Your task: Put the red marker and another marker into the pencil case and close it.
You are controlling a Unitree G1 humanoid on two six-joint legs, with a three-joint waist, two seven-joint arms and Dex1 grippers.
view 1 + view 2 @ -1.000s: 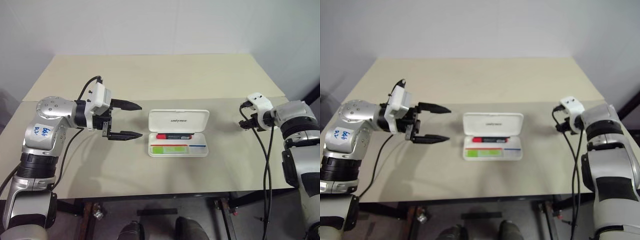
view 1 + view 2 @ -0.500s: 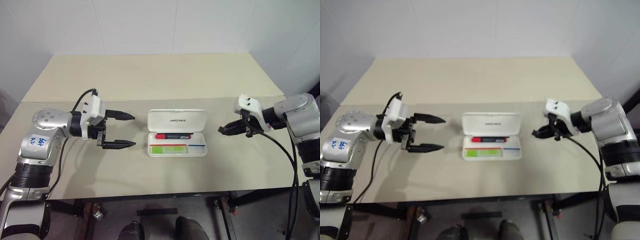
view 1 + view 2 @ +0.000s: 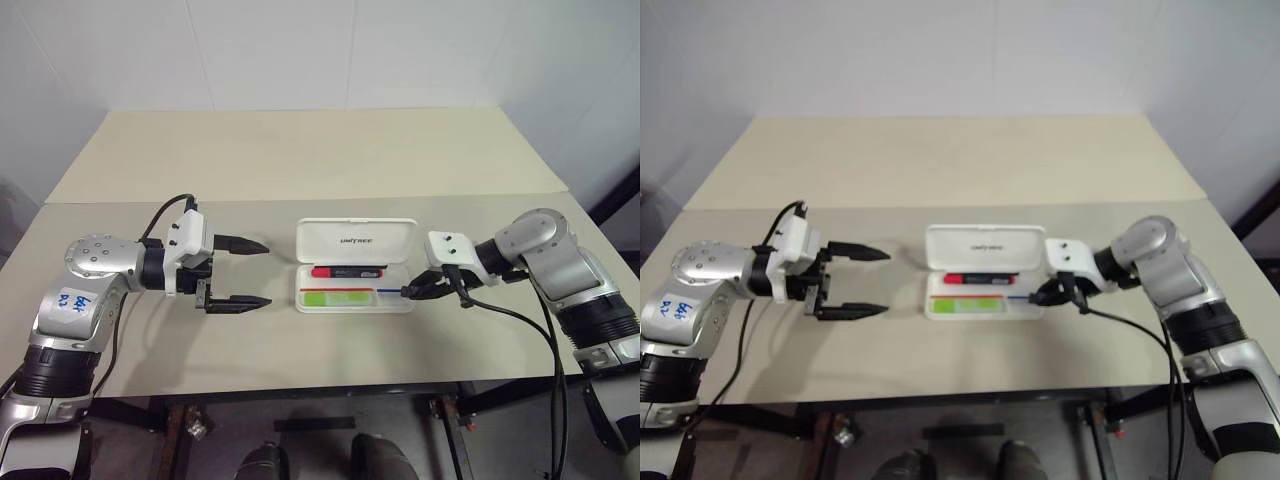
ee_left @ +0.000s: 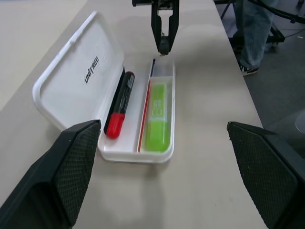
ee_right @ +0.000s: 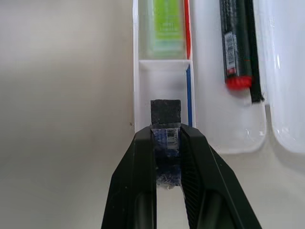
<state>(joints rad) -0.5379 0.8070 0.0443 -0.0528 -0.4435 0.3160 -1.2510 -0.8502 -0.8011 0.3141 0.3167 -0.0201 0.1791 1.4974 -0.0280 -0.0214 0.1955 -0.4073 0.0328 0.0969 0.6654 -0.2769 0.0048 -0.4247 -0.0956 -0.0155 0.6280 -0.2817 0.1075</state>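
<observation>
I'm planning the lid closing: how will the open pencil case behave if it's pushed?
Probably stiff: the pencil case looks hard-shelled, its lid holding shape. Likely light, so it may slide on the smooth table rather than tip, lying flat.

Head pair high over the table (image 3: 300, 160); wrist views close, sharing the pencil case (image 4: 95, 90).
</observation>
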